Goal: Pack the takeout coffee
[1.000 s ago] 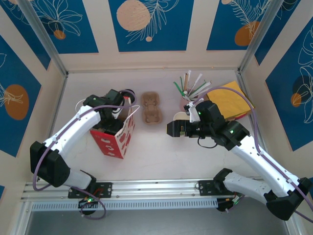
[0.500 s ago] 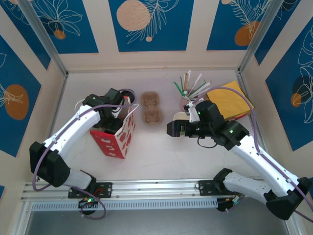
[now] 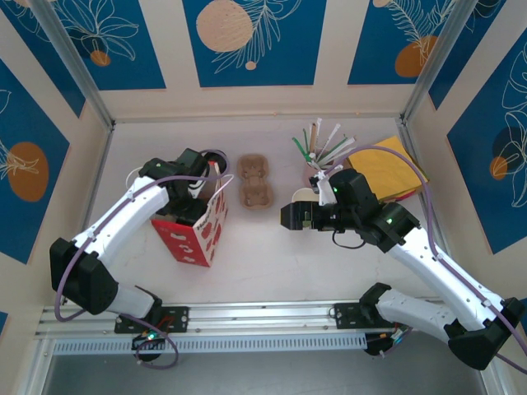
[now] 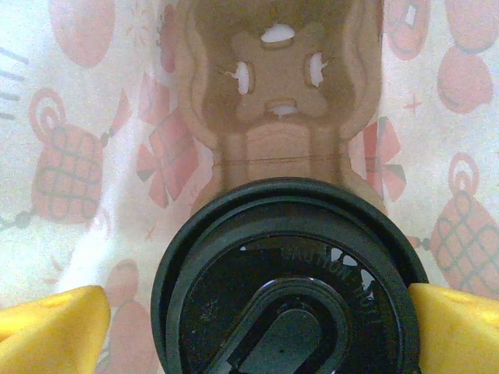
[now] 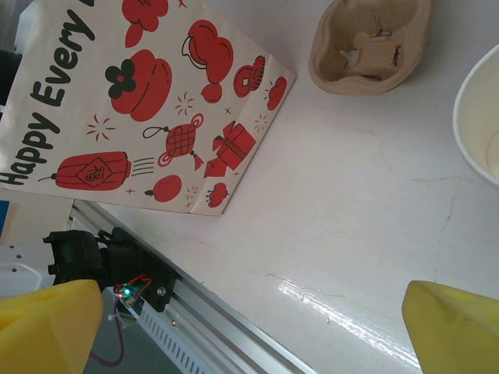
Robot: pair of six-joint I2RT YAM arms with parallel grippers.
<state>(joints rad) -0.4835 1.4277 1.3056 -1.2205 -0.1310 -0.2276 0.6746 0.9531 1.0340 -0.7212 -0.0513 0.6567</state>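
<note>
White tabletop (image 3: 272, 247): we count one red-patterned paper bag (image 3: 191, 237), two brown pulp carriers (image 3: 255, 181), one black-lidded takeout coffee (image 4: 288, 288) between the fingers of the left gripper (image 4: 257, 327), spread wide; right gripper (image 5: 251, 327) gapes empty.

Probably robot test booth: printed wall panels (image 3: 247, 41), aluminium frame (image 3: 76, 70), base rail (image 3: 263, 315).

**Desk** (image 3: 272, 255): white glossy top with faint hairline cracks and an aluminium rail (image 3: 263, 315) along the near edge.

Lying on it, left to right:
- One paper bag (image 3: 202, 234), white with red festive prints, mouth open, at left centre.
- One brown moulded-pulp cup carrier (image 3: 254, 181), just right of the bag and apart from it.
- One white-lined cup (image 5: 479, 117), near the carrier.
- One bundle of straws (image 3: 321, 146), possibly standing in a holder.
- One flat yellow packet (image 3: 387, 169), at the far right.
</note>
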